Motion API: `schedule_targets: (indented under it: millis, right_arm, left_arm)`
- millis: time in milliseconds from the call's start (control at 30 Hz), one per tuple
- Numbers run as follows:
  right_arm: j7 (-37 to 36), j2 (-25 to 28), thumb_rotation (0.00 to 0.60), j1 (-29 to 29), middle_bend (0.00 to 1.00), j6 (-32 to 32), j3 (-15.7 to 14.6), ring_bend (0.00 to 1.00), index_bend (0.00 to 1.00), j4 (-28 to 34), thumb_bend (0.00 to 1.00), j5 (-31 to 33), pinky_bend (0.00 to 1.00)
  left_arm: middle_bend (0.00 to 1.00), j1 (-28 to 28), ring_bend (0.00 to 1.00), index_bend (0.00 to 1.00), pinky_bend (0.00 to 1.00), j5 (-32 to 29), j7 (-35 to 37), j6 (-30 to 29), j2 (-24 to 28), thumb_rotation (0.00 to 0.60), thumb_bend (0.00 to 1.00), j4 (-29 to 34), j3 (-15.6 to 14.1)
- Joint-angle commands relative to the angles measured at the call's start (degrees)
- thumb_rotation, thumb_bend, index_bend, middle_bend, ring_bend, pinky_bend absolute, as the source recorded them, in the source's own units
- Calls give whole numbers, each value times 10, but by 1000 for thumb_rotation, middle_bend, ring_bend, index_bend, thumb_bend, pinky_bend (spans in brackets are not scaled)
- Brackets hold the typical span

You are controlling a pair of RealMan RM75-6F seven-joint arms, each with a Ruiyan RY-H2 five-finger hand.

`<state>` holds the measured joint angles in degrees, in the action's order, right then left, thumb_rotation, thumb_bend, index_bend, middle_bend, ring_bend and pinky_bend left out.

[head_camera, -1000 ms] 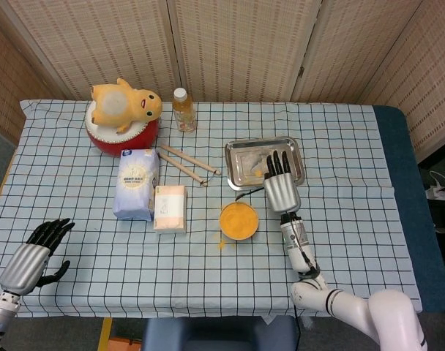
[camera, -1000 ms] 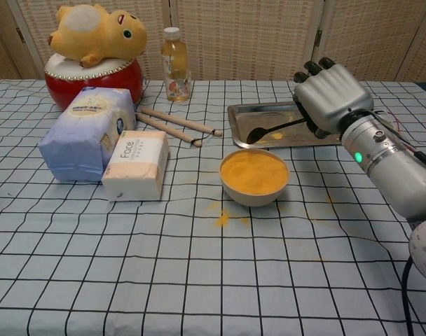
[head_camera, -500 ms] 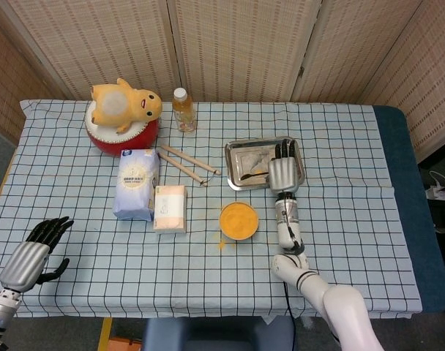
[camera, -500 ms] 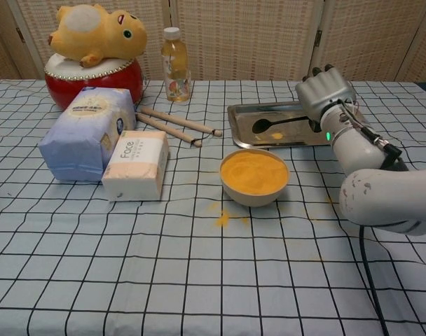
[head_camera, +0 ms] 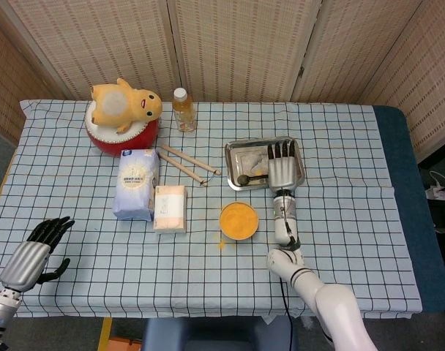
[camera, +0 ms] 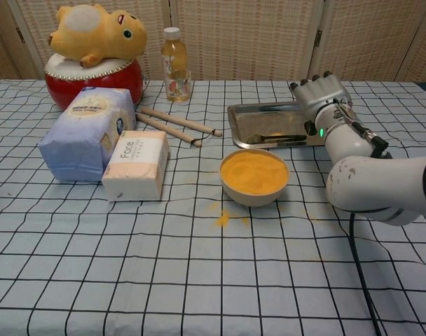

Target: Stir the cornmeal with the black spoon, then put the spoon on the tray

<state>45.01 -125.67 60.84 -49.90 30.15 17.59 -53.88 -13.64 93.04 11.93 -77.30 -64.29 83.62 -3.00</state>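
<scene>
My right hand lies palm-down over the right half of the metal tray, which sits toward the two o'clock side of the counter, a checked blue-and-white cloth spread over it. The black spoon lies inside the tray along its near edge, bowl end toward nine o'clock, handle running under my right hand. From the chest view, my fingers rest flat above the handle, and they have released the spoon. A small smear of yellow cornmeal shows on the tray floor. The bowl of cornmeal stands just at six o'clock of the tray, close to my right forearm, full and bright yellow, with a little spilled cornmeal on the cloth at its seven o'clock side. My left hand hovers at the near-left corner of the counter, around eight o'clock, its fingers released and spread, grasping nothing. Toward ten o'clock, a yellow plush toy lies on a red drum. A small bottle stands at eleven o'clock, two wooden sticks lie beside it, and a pale blue bag and a tissue pack sit near the center-left.
</scene>
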Motion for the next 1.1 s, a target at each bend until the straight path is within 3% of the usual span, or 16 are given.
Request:
schedule_targets:
  millis: [33, 167, 300, 433, 533, 667, 733, 900, 1100]
  right_arm:
    - [-20, 39, 600, -30, 35, -46, -11, 0, 0, 71, 405, -17, 32]
    - [-36, 132, 600, -115, 25, -136, -44, 0, 0, 270, 403, -55, 26]
    - [-25, 297, 600, -236, 12, -204, -101, 0, 0, 585, 386, -82, 7]
    - [-79, 417, 600, -318, 9, -237, -171, 0, 0, 760, 383, -142, 0]
    - [-137, 473, 600, -376, 2, -286, -235, 0, 0, 805, 368, -220, 0]
    - [-151, 515, 600, -453, 0, -361, -312, 0, 0, 788, 361, -288, 0]
    - [-156, 522, 600, -483, 0, -390, -330, 0, 0, 777, 360, -297, 0]
    - [-268, 520, 600, -530, 0, -442, -344, 0, 0, 712, 358, -329, 0]
    - [-323, 540, 600, -545, 0, -458, -327, 0, 0, 705, 357, -336, 0]
  left_arm:
    - [9, 1, 0, 0, 61, 1, 1, -2, 0, 600, 420, 0, -1]
    - [9, 2, 0, 0, 62, 2, 0, -4, 1, 600, 420, 0, -1]
    - [9, 4, 0, 0, 67, 0, -6, -9, -1, 600, 418, 1, 1]
    - [6, 6, 0, 0, 80, -9, -23, -8, -5, 600, 419, 4, 5]
    - [0, 11, 0, 0, 98, -15, -37, -18, -9, 600, 419, 7, 10]
    - [0, 21, 0, 0, 99, -18, -48, -52, -20, 600, 419, 0, 24]
    - [0, 26, 0, 0, 93, -16, -49, -70, -29, 600, 419, -10, 31]
    - [0, 28, 0, 0, 86, -15, -60, -87, -50, 600, 419, -32, 39]
    - [0, 27, 0, 0, 86, -28, -86, -69, -53, 600, 419, -26, 38]
